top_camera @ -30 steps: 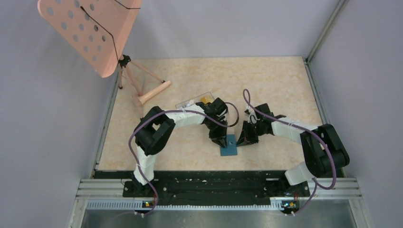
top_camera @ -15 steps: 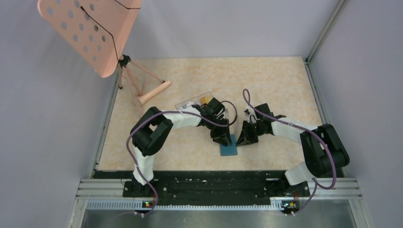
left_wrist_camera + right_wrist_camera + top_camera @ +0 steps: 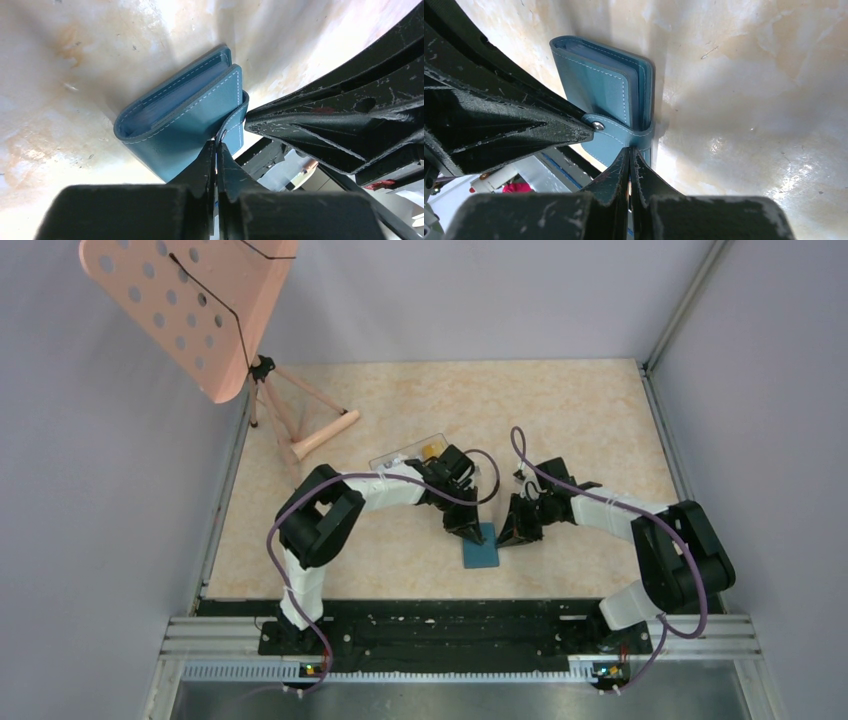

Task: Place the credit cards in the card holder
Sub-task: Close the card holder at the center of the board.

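My left gripper pinches the tab on the holder. My right gripper, fingers pressed together, touches its right edge.

Top camera looks down from afar; both wrist cameras, close and opposed, share the card holder.

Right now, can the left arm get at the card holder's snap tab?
Likely yes: the left gripper sits right at the snap tab, nothing between, though the right gripper crowds it closely.
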Tool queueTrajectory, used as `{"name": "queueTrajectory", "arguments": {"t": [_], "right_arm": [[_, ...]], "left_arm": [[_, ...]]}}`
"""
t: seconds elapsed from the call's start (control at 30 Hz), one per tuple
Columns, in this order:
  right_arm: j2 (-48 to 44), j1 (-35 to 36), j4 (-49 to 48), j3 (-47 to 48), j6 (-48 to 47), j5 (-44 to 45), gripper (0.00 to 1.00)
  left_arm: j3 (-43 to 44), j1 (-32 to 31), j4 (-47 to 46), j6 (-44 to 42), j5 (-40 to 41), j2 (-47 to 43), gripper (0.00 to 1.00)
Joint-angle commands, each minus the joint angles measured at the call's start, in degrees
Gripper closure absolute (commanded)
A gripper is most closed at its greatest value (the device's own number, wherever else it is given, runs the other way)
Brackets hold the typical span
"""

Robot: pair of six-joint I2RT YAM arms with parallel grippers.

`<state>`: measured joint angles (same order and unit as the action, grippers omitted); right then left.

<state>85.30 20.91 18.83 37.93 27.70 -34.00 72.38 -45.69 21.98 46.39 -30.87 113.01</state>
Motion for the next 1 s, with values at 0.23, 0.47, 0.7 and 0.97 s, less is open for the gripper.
{"name": "queueTrajectory", "arguments": {"t": [0.23,0.47,0.7,0.97], "right_arm": [[-2.67,0.82,-0.32,2.20,-0.11,-0.19,1.00],[-6.69,0.86,0.00,3.26,-0.20,-0.95,1.00],[-5.15,1.42,-1.74,3.37,0.47,-1.83,1.00],[-2.01,3.40,-3.71,3.20,1.25,-1.52,1.00]], "left_arm": [[3.85,0.08,3.34,-1.38,1.49,-0.35,1.00],[3.66,-0.06,4.71,-0.39,0.91,-0.24,1.00],[3.66,-0.18,5.48,0.06,0.66,-0.15,1.00],[3.45,-0.38,5.95,0.39,0.36,0.15,1.00]]}}
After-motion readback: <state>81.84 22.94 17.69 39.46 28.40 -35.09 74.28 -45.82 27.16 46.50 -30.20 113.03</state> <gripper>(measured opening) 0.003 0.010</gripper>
